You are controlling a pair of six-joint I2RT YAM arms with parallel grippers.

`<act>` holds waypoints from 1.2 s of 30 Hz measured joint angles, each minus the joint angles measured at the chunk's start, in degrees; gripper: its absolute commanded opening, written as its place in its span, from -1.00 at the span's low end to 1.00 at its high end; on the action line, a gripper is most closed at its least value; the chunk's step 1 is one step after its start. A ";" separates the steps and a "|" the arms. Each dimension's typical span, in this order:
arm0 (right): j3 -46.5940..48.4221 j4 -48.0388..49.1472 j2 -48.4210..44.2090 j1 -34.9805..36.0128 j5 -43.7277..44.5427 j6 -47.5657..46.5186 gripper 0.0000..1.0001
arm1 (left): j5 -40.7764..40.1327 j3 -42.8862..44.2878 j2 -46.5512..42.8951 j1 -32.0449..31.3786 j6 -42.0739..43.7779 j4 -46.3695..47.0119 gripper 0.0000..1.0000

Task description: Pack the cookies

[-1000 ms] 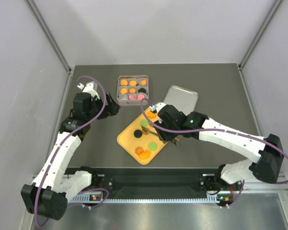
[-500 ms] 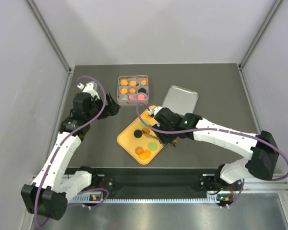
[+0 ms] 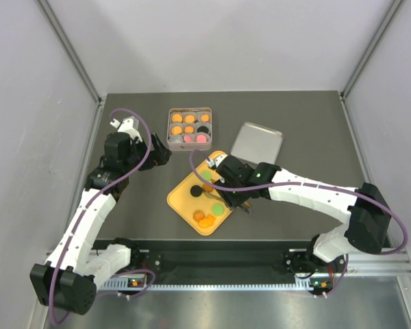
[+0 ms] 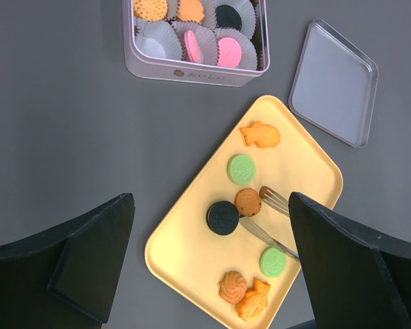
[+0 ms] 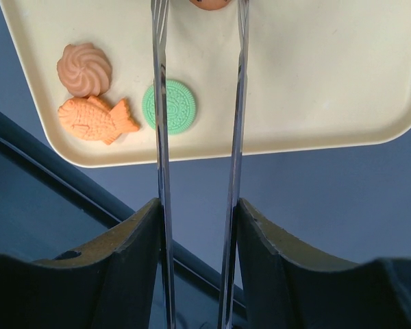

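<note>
gripping a pair of metal tongs, the right gripper has its fingers pressed against the outsides of the two thin arms, low over the yellow tray. the tong tips sit on either side of a round brown cookie near the tray's middle; whether they pinch it cannot be told. other cookies lie loose on the tray: two green discs, a black one, an orange swirl and two orange fish shapes. the tin stands beyond the tray's far end, with orange, pink and black cookies in its paper cups; its lid lies flat on the table to its right. the left gripper hovers above, jaws spread wide, holding nothing.
</note>
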 measured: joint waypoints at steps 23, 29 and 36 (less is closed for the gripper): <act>-0.22 0.87 1.01 -0.09 0.11 -0.46 -0.12 | -0.02 0.00 0.35 0.02 0.00 0.00 0.98; -0.70 1.38 1.31 -0.42 -0.07 -0.46 -0.18 | -0.02 0.00 0.35 0.02 0.00 0.00 0.98; -0.74 1.33 1.22 -1.25 -0.50 -0.48 -0.24 | -0.02 0.00 0.35 0.02 0.00 0.00 0.98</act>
